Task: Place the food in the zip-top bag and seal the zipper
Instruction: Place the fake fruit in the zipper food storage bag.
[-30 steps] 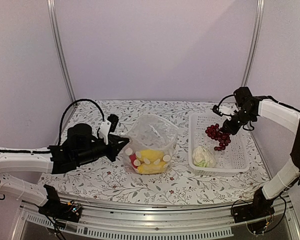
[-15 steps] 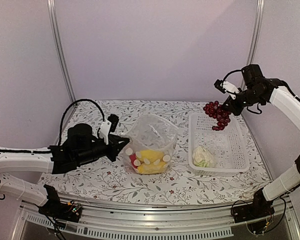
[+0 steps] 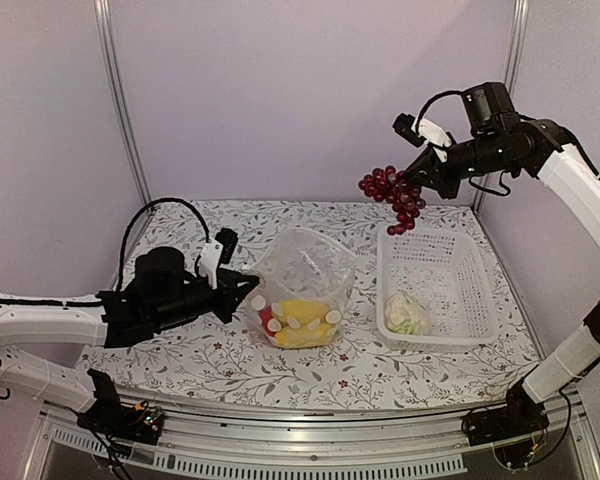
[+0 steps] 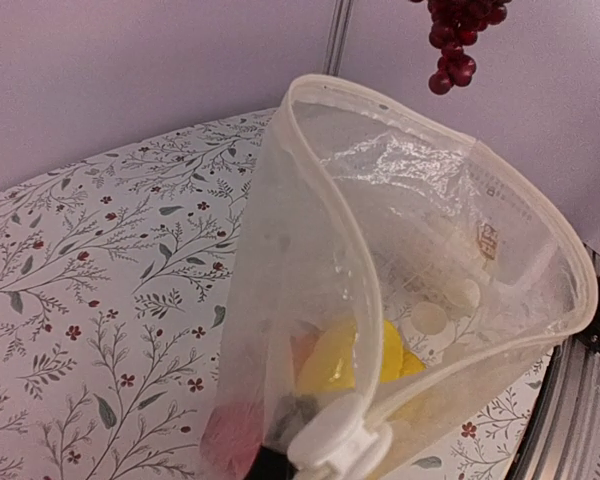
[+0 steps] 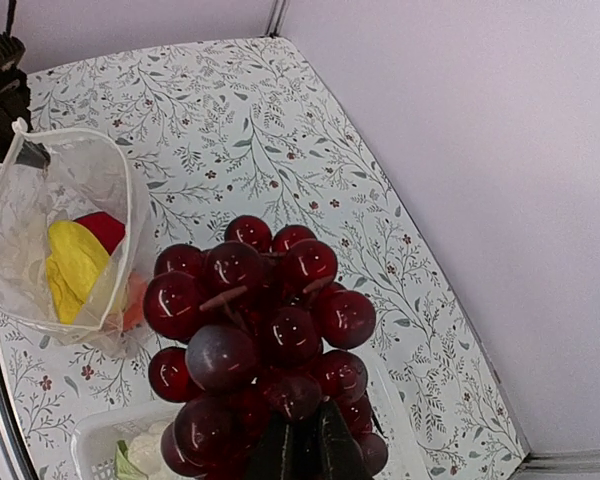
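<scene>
Grapes [image 3: 392, 197], top view: held high in the air, above the gap between bag [image 3: 302, 262] and basket [image 3: 485, 322], well clear of both.
Right gripper [image 3: 421, 181], top view: fingers nearly together, pinching the bunch at its stem end.
Axis, top view: the bunch hangs off the fingers with its long axis slanting down toward the table [image 3: 180, 360]. The tip is lowest and a lobe juts left.
Left gripper [image 3: 246, 289], top view: clamped tight on the bag's left rim, holding the mouth up and open.
Not yet bagged, top view: cauliflower [image 3: 407, 313] lies in the basket.
Bag, left wrist view: the mouth faces up as a wide loop, with yellow pieces [image 4: 355, 360] and red food at the bottom. The grapes [image 4: 460, 35] dangle beyond the far rim, not over the opening.
Risk, left wrist view: the soft wall is held at one point only. A bunch landing on the rim would likely fold the mouth or tip the bag.
Grapes, right wrist view: they fill the lower middle of the frame, with the dark fingers [image 5: 280, 450] closed on the bunch at the bottom edge. The bag [image 5: 60, 210] sits well apart to the left.
Risk, right wrist view: the hold looks narrow for a lumpy, swinging bunch, so it may slip out. If let go short of the bag, it drops on the table.
</scene>
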{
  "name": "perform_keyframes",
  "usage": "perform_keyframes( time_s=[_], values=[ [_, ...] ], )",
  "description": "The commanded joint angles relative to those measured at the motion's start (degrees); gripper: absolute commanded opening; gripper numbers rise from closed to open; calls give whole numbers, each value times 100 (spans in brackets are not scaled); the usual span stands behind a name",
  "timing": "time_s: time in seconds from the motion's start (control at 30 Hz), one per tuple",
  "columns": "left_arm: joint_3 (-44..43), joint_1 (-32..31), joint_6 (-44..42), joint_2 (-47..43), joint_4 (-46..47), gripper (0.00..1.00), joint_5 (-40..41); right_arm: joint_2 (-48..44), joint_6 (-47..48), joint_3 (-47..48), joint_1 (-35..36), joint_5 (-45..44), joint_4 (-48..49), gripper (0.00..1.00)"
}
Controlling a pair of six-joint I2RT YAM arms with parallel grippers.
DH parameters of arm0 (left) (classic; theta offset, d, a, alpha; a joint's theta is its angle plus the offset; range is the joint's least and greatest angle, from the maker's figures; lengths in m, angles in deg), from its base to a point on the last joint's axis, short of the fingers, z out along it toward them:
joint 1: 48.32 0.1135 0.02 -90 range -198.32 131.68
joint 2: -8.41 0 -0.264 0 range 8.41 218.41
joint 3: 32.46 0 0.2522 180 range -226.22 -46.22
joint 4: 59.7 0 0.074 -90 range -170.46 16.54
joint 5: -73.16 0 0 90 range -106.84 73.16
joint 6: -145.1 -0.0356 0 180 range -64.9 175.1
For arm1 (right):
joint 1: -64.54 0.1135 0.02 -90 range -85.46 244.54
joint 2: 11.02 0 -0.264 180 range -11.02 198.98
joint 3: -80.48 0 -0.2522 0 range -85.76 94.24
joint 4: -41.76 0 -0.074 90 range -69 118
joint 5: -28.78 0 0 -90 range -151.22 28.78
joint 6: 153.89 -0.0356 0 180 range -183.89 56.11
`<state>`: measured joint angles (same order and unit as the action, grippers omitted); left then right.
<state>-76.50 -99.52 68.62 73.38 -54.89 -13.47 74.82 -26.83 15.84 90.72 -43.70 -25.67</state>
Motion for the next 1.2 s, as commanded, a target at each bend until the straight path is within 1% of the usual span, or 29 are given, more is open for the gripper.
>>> perform_keyframes(
  time_s=[0.0, 0.13, 0.3, 0.5, 0.7, 0.93, 1.17],
  values=[
    [-115, 54, -1, 3, 52, 0, -30, 177, -23, 567, 588, 393, -93, 0],
    [-105, 56, 24, -19, 42, 0, -27, 280, -41, 676, 1078, 715, 105, 0],
    [-98, 44, 48, -28, 20, 0, -21, 398, -78, 706, 1550, 875, 484, 0],
    [-90, 40, 62, -37, 27, 0, -21, 701, -137, 939, 1954, 1012, 482, 0],
    [-62, 26, 72, -52, 33, 0, -23, 975, -79, 921, 2084, 1004, 425, 0],
    [-18, 27, 74, -87, 59, 0, -6, 1146, -76, 566, 2106, 1189, 372, 0],
    [35, 22, 84, -101, 123, 0, -4, 1467, -152, 449, 2190, 1224, 188, 0]
  ],
)
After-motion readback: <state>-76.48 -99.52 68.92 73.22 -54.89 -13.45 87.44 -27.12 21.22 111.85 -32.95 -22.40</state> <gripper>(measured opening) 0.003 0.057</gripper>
